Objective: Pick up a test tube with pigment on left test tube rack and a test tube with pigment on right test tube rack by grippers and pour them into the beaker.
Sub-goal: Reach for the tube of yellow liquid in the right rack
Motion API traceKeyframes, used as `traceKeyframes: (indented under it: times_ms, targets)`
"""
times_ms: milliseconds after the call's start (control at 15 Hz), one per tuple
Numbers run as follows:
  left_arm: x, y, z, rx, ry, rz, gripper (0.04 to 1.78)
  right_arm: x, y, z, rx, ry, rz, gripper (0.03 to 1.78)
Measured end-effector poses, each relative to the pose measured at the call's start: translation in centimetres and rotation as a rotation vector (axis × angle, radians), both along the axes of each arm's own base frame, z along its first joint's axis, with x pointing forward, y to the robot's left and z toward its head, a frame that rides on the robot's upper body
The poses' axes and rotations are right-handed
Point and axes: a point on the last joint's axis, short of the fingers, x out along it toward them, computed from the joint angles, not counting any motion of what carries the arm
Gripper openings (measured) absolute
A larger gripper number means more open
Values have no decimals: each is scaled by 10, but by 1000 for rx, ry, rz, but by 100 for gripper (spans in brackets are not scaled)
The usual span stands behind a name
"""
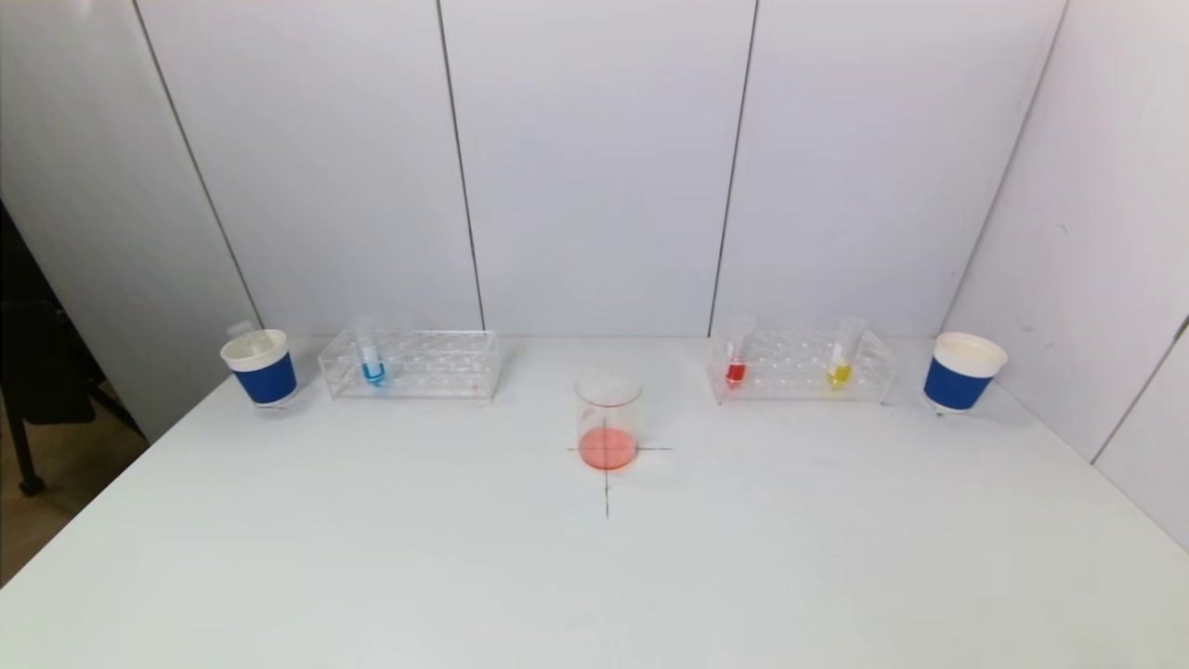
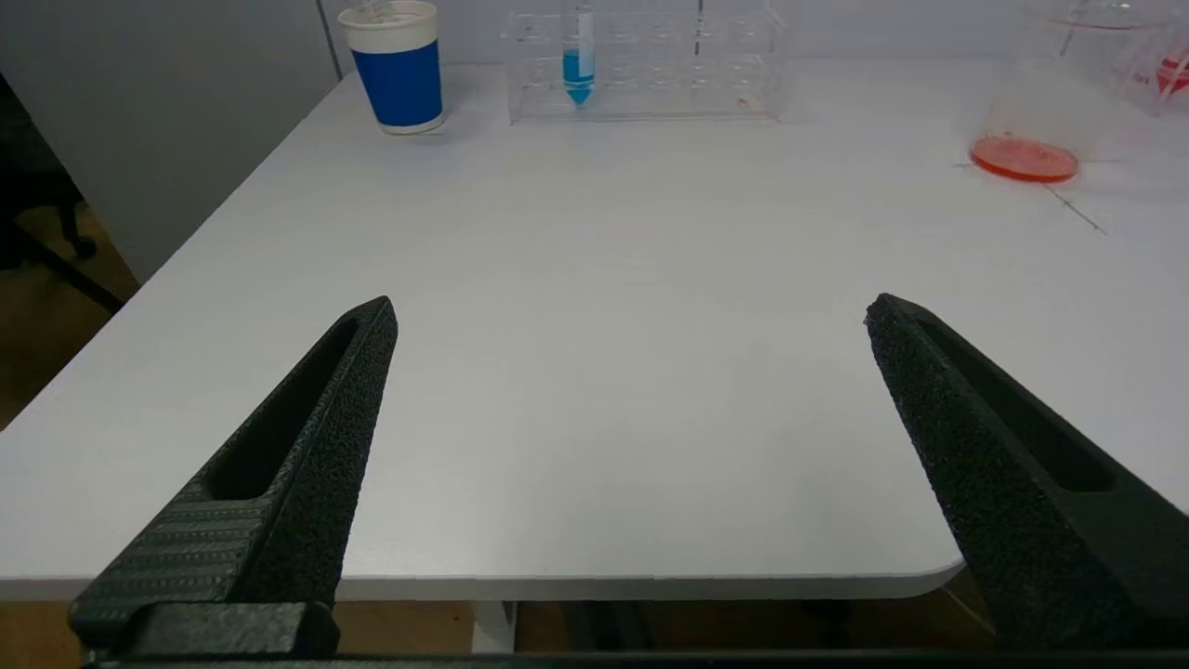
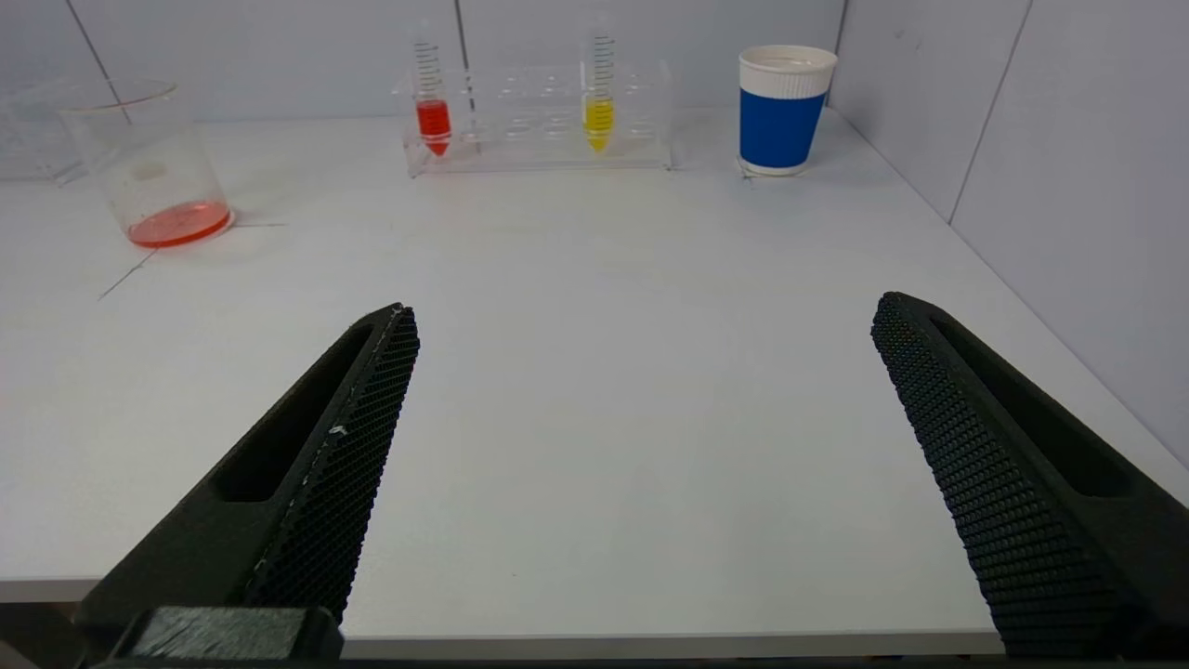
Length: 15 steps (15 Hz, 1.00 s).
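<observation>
On my head camera the glass beaker (image 1: 607, 418) stands at the middle of the white table (image 1: 594, 576), on a pencilled cross, with a shallow layer of orange-red liquid in its bottom. To its left, near the back wall, the left test tube rack (image 1: 411, 364) of clear plastic holds one tube of blue pigment (image 1: 372, 358) toward its outer end; to its right, the right test tube rack (image 1: 801, 366) holds a tube of red pigment (image 1: 737, 358) at the end nearer the beaker and a tube of yellow pigment (image 1: 842, 358) toward its far end. A blue-and-white paper cup (image 1: 259, 368) sits just outside the left rack, with something pale leaning in it, and a second paper cup (image 1: 962, 373) sits just outside the right rack. My left gripper (image 2: 632, 316) hovers at the table's near edge, fingers spread wide and holding nothing. My right gripper (image 3: 646, 311) waits likewise at the near edge, spread wide and empty, well apart from the racks.
</observation>
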Motion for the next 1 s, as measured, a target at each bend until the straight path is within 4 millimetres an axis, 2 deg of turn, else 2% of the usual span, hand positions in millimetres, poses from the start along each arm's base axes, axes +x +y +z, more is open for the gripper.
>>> traceKeyframes:
  times_ms: [1000]
  targets:
    - [0, 0, 0, -3, -1, 0, 176, 0, 0, 0, -30, -4, 10, 177]
